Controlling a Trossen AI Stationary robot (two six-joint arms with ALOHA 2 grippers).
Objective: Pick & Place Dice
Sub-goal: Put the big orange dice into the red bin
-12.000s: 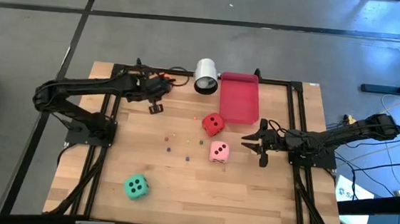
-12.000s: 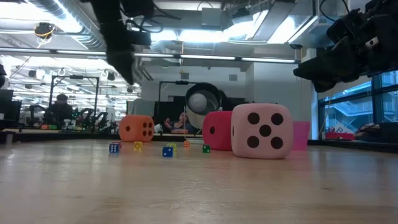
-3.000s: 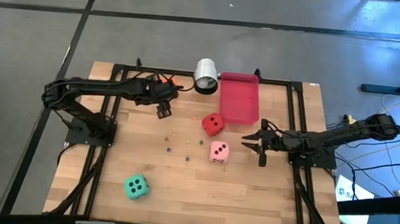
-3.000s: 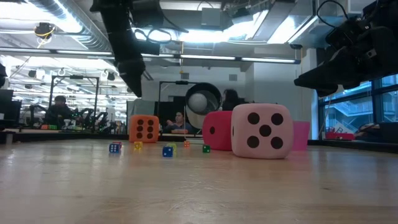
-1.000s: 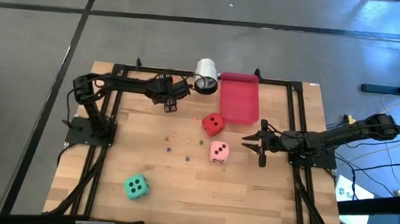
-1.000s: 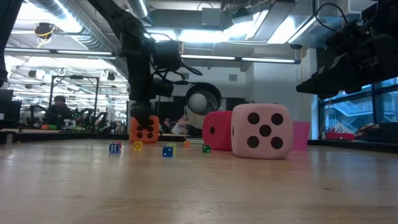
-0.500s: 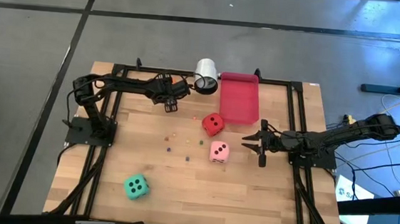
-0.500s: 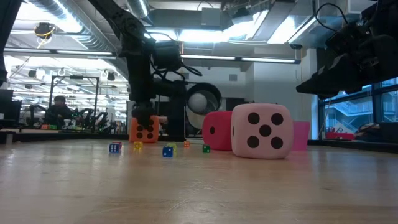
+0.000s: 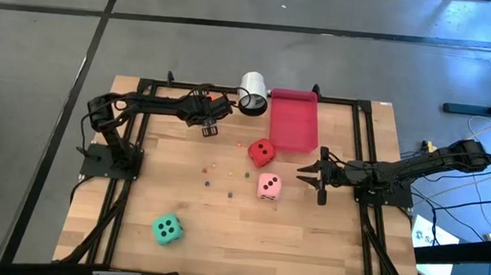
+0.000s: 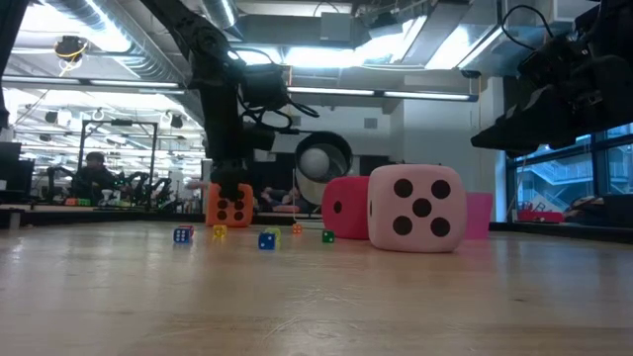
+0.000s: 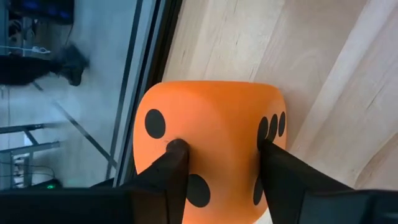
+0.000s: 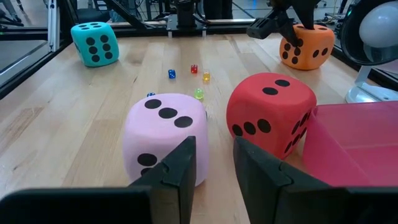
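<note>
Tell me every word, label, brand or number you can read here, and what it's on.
No words, labels, brands or numbers can be read in any view.
Only signs: dark pips on the dice.
Orange die: six pips on one visible face.
Pink die: five pips on the facing side.
Green die: four pips on top.

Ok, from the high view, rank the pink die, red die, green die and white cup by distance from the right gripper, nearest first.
1. Pink die, just to the left of the right gripper in the picture.
2. Red die, beyond the pink one, by the red tray.
3. White cup, at the table's far edge.
4. Green die, near-left corner.
</note>
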